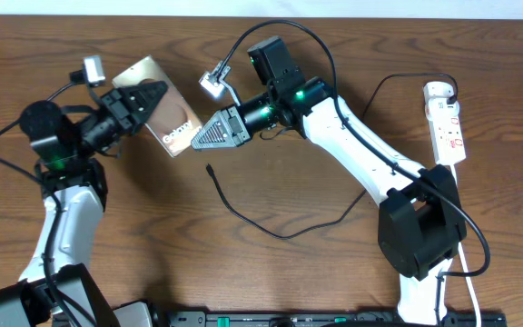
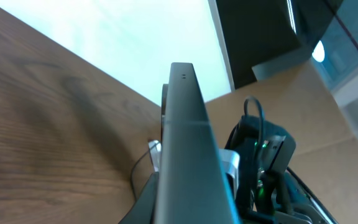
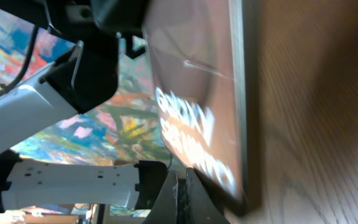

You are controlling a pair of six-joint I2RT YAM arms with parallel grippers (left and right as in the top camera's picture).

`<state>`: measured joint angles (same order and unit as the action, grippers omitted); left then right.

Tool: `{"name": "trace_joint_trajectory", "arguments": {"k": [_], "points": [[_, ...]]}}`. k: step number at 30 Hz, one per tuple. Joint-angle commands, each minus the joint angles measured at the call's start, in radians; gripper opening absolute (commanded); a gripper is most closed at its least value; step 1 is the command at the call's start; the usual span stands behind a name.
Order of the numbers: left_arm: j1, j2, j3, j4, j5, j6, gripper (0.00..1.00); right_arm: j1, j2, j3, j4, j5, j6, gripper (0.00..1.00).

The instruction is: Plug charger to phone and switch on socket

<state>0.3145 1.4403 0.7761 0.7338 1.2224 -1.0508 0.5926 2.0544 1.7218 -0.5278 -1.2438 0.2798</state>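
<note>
Phone (image 1: 169, 116) sat clamped on edge in the left gripper (image 1: 148, 98) above the wooden table (image 1: 289, 272). Right gripper (image 1: 209, 133), fingers pinched together on nothing, touched its corner. Charger (image 1: 243, 216) lay loose below; socket (image 1: 448, 123) far right.

Both arms had white link shells with black joint housings and black cables looped alongside. Green lights glowed near each wrist. The left tool (image 1: 152, 94) was black; the right tool (image 1: 209, 133) grey, ribbed, triangular.
</note>
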Motion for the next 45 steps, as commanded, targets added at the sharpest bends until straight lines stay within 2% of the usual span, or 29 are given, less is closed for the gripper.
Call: {"name": "trace_joint_trajectory", "arguments": {"k": [1,7,14,15,16,18,20,23,28,39,45], "points": [[0.059,-0.01,0.01,0.018,0.068,-0.047,0.07,-0.017,0.001,0.01,-0.023,0.09,-0.019,0.01],[0.182,-0.01,0.01,0.021,0.133,-0.06,0.07,-0.014,0.001,0.01,-0.082,0.193,-0.024,0.01],[0.288,-0.01,0.01,0.025,0.217,-0.08,0.07,0.014,0.001,0.01,-0.264,0.491,-0.037,0.01],[0.296,-0.01,0.01,0.025,0.228,-0.08,0.07,0.018,0.001,0.01,-0.288,0.537,-0.032,0.04],[0.301,-0.01,0.01,0.025,0.237,-0.08,0.08,0.023,0.001,0.01,-0.308,0.574,-0.028,0.1],[0.309,-0.01,0.01,0.025,0.255,-0.08,0.07,0.035,0.001,0.01,-0.357,0.669,-0.021,0.33],[0.309,-0.01,0.01,0.025,0.262,-0.08,0.08,0.045,0.001,0.01,-0.386,0.721,-0.014,0.46],[0.309,-0.01,0.01,0.025,0.267,-0.081,0.07,0.065,0.001,0.01,-0.413,0.784,-0.007,0.73],[0.317,-0.01,0.01,0.025,0.27,-0.086,0.08,0.095,0.001,0.01,-0.434,0.873,0.04,0.79],[0.391,-0.011,0.011,0.093,0.297,-0.167,0.08,0.139,0.025,0.01,-0.442,0.938,0.109,0.78],[0.411,-0.01,0.011,0.095,0.304,-0.171,0.08,0.142,0.085,0.01,-0.442,0.935,0.113,0.77]]}}
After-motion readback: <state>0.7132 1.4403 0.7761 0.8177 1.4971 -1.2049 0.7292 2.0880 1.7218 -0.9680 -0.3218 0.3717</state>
